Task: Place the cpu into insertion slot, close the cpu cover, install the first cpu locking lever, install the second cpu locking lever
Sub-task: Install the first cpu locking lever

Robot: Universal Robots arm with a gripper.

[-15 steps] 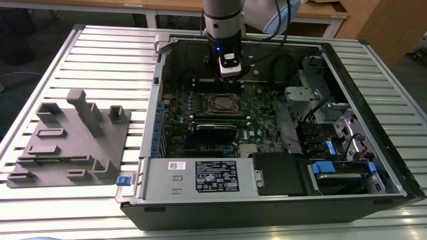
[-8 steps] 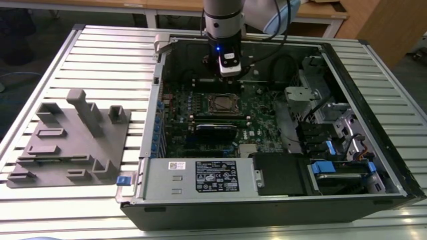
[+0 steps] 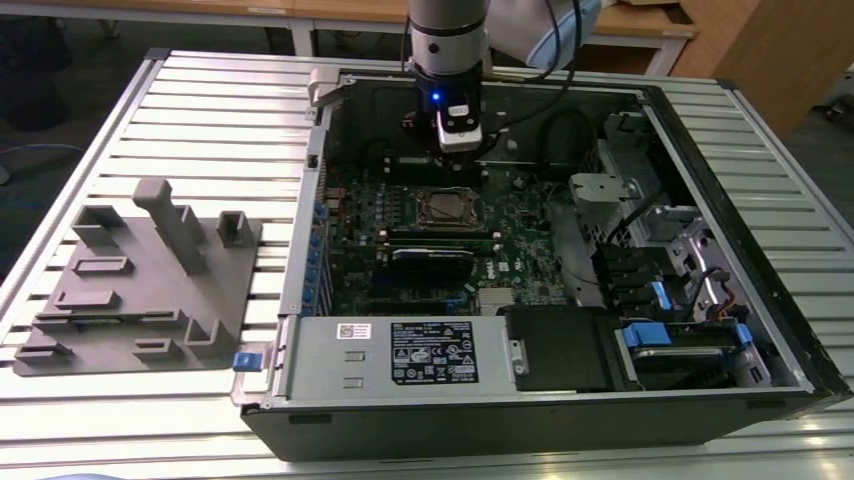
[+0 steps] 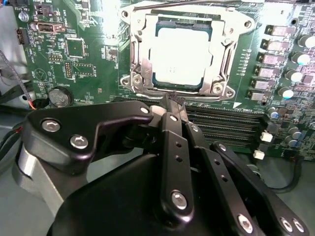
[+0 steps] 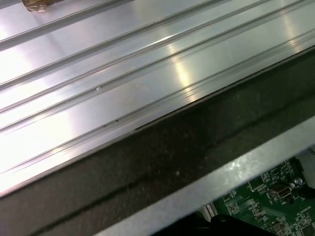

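The cpu [image 4: 182, 55] lies in the insertion slot [image 3: 447, 208] on the green board, its pale metal face showing. The cpu cover [image 4: 141, 64], a silvery frame, lies flat around it. A thin lever rod [image 4: 192, 4] runs along the socket's far edge; whether it is latched I cannot tell. In the second wrist view my gripper [image 4: 173, 98] has its black fingers pressed together with nothing between them, the tips just short of the socket's near edge. In the exterior view the gripper [image 3: 458, 148] hangs above the board, just beyond the socket.
The open computer case [image 3: 307, 260] lies on a slatted metal table [image 5: 123, 73]. A grey box with a black label [image 3: 400, 352] sits at the case's front. Drive bays with blue tabs [image 3: 667, 330] fill the exterior view's right. A grey fixture plate [image 3: 134, 290] rests at the exterior view's left.
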